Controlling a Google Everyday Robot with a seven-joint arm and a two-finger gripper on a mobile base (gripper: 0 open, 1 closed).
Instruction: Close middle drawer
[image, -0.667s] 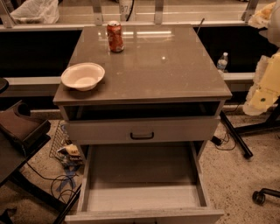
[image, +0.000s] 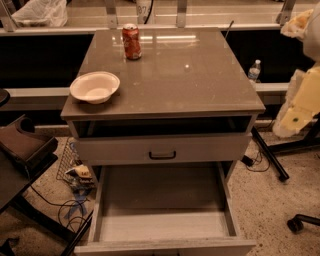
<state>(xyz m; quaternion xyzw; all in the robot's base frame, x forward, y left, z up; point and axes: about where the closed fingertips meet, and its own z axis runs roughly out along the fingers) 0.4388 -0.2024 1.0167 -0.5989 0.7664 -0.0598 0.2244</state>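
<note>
Big pale-grey cabinet (image: 190, 85) is filling most of the shot. The middle drawer (image: 162, 200) is sitting pulled way out toward the camera, with its grey-brown floor showing nothing in it and its front panel running along the bottom edge of the frame. The top drawer (image: 200, 148) above it is looking pushed in, or close to it.

The gripper (image: 295, 115) is hanging off at the right edge, a pale yellowish-white shape beside the cabinet's right side, well above the tabletop. It's spread wide open.

Here's what the next move is hinging on, I reckon. The drawer front is lying down and to the left of the gripper, well apart from it. The drawer is sliding along the line from the camera into the cabinet, so the gripper is needing to get in front of that panel and push it away from us.

A white bowl (image: 95, 86), a red can (image: 131, 41) and a water bottle (image: 254, 70) behind are staying clear of that path.
</note>
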